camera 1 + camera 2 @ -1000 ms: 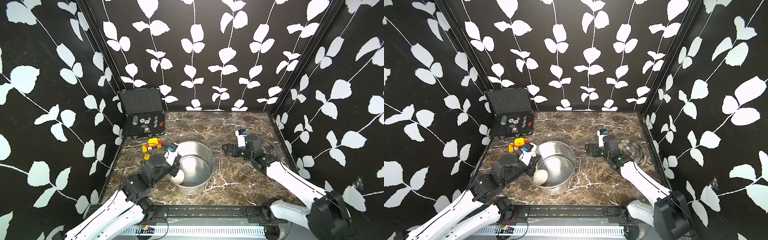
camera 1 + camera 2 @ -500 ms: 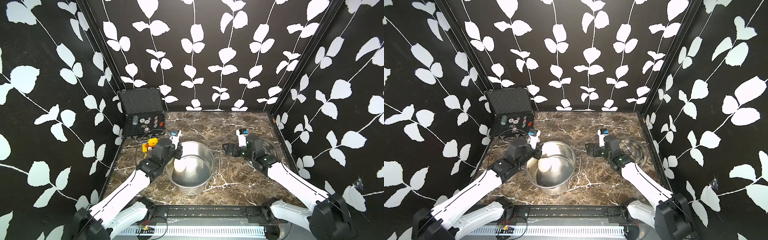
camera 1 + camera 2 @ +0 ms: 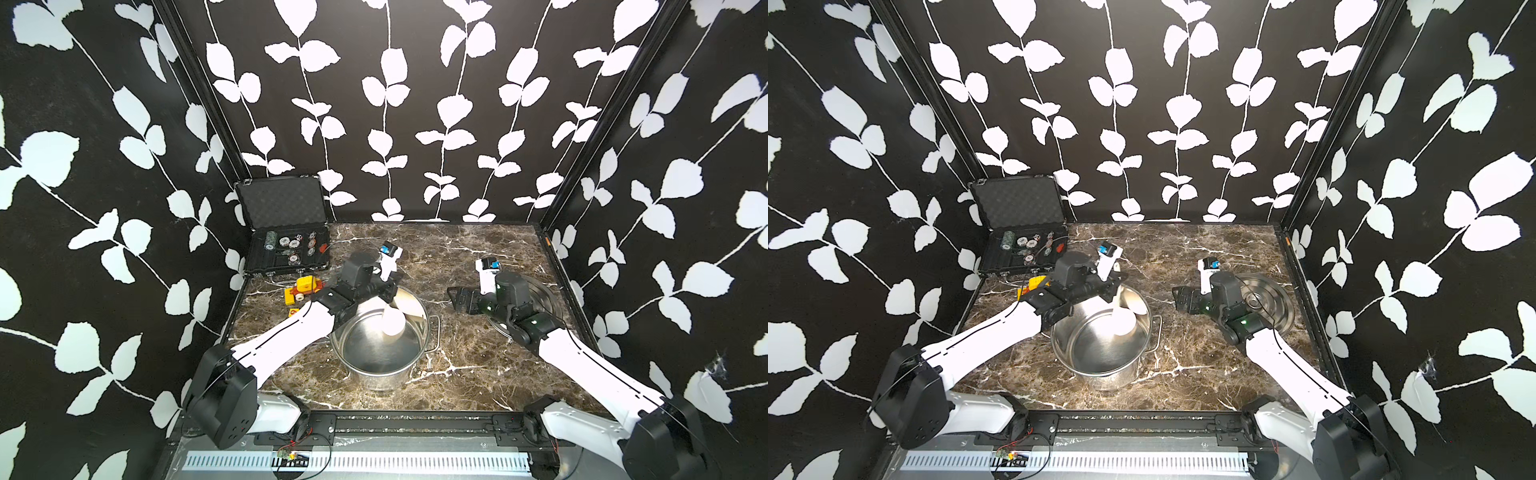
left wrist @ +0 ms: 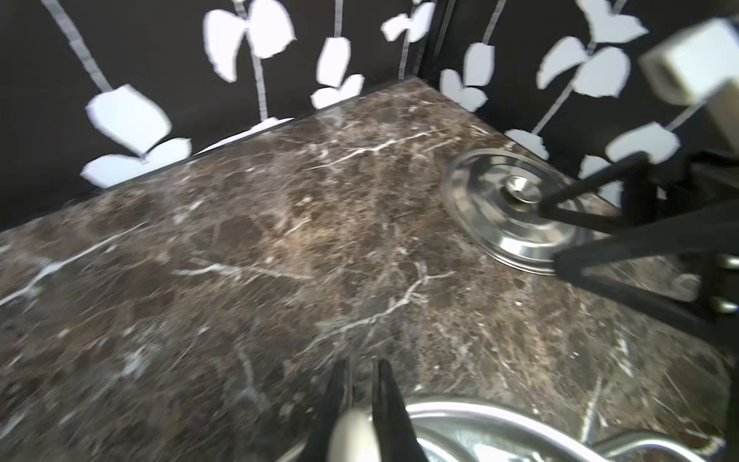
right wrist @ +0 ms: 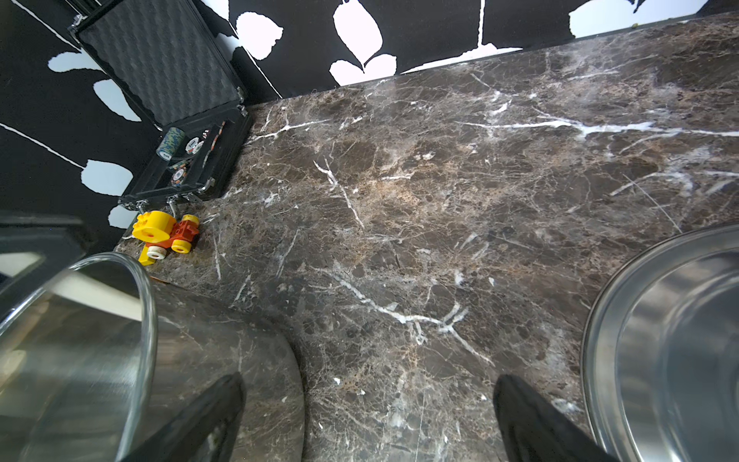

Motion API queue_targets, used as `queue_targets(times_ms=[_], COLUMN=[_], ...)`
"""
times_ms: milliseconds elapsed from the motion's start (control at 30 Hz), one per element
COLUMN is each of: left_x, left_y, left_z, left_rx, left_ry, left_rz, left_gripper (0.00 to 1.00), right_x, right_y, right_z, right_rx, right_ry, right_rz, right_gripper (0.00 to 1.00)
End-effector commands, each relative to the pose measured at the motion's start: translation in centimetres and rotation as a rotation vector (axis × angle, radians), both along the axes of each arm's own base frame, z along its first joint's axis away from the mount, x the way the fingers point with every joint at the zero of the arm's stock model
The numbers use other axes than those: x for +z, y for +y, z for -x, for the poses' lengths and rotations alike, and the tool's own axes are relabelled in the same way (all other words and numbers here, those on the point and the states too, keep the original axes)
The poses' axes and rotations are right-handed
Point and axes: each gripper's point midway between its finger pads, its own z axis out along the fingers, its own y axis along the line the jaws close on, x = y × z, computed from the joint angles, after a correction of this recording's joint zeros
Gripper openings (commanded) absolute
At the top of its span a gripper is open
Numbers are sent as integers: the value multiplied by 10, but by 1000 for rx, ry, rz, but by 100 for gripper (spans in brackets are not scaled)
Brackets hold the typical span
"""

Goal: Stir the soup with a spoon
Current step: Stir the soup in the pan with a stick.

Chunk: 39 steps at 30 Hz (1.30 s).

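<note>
My left gripper (image 3: pixel 388 293) (image 4: pixel 362 366) is shut on the slim handle of the white spoon (image 4: pixel 354 436), above the far rim of the steel pot (image 3: pixel 426 328). The spoon's round bowl (image 3: pixel 392 322) (image 3: pixel 1123 322) hangs inside the pot, toward its far side. No soup is in view; the pot's inside looks like bare shiny steel. My right gripper (image 3: pixel 453 297) (image 5: pixel 368 384) stands open with nothing in it, well above the marble to the right of the pot (image 5: pixel 148 304).
The steel lid (image 3: pixel 544 291) (image 5: pixel 640 320) lies flat at the right, under my right wrist. An open black case of poker chips (image 3: pixel 286 249) sits at the back left. A yellow and red toy (image 3: pixel 303 286) lies in front of the case. Patterned walls enclose three sides.
My left arm has swung forward, carrying the spoon's bowl from the near left side of the pot to the far side. The right arm has stayed still.
</note>
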Motion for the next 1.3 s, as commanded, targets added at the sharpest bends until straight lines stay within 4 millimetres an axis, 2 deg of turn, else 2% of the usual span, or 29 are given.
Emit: queue_targets(times_ms=[0, 200, 333, 467, 600, 733, 933, 1100, 1267], left_x=[43, 27, 12, -3, -15, -23, -25, -18, -7], left_y=[-34, -55, -57, -50, -34, -13, 22, 53, 92], left_z=[23, 68, 112, 148, 167, 174, 166, 144, 111], left_rx=[-131, -263, -392, -480, -493, -452, -321, -175, 55], left_ry=[-107, -68, -42, -8, 30, 48, 10, -3, -50], left_rz=[54, 3, -55, -101, -124, -136, -154, -102, -75], left_gripper=[0, 0, 0, 0, 0, 0, 0, 0, 0], right_x=[1, 1, -1, -2, -1, -1, -2, -3, -3], right_y=[-5, -2, 0, 4, 6, 7, 9, 10, 11], right_z=[1, -2, -4, -7, -8, -9, -10, -11, -10], right_rx=[-15, -8, -2, 8, 15, 15, 18, 16, 21], right_ry=[-16, -19, -15, -8, -5, -4, 4, 11, 14], right_rz=[10, 4, 4, 0, -5, -9, -16, -30, -32], right_gripper=[99, 99, 99, 99, 99, 99, 99, 99, 99])
